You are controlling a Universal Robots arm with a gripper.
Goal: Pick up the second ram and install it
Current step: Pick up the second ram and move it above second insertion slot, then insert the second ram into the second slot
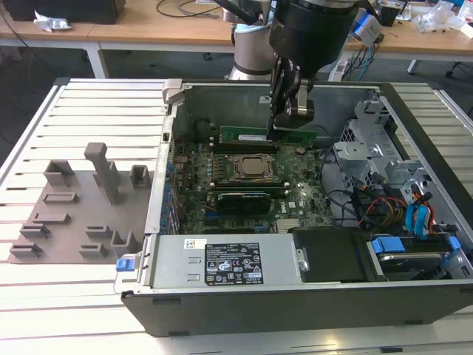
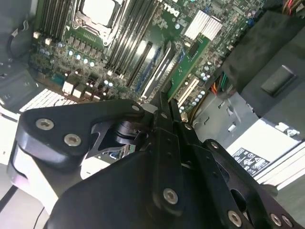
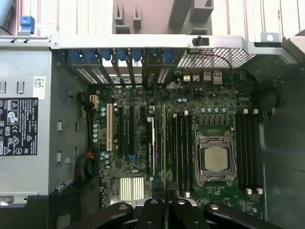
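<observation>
- fingers (image 3: 151,214) clamped on second ram (image 3: 164,143), stick held edge-on
- second ram over motherboard (image 3: 202,110) slots, just beside CPU socket (image 3: 214,160)
- gripper (image 1: 290,122) down inside open PC case (image 1: 295,314)

Black-and-white printed label (image 1: 233,264) on the grey power supply (image 1: 171,260), symbols and wording not legible
</observation>
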